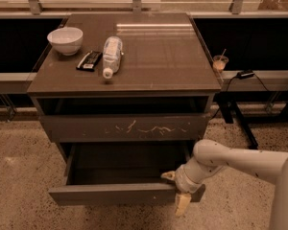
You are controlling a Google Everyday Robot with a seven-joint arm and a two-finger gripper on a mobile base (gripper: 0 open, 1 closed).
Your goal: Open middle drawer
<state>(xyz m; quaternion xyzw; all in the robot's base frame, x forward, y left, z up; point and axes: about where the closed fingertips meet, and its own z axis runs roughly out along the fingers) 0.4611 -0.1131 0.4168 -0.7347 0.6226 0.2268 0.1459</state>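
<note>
Straddling the right end of the middle drawer (pixel 110 194), the pincer (pixel 176 189) is wide open around its front panel, one finger inside and one outside. The drawer stands pulled out below the scratched front (pixel 134 127), under the tabletop (pixel 158 56).

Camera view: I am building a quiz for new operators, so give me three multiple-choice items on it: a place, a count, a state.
1. Where is the gripper? A at the right end of the front of the middle drawer; B up by the window; C resting on the floor.
2. How many things lie on the cabinet top? A one; B three; C five.
3. The middle drawer is: A shut flush; B pulled out; C lifted out entirely.
Answers: 1 A, it sits at that front's right end. 2 B, a bowl, a dark packet and a bottle. 3 B, its inside shows below the scratched front.
</note>
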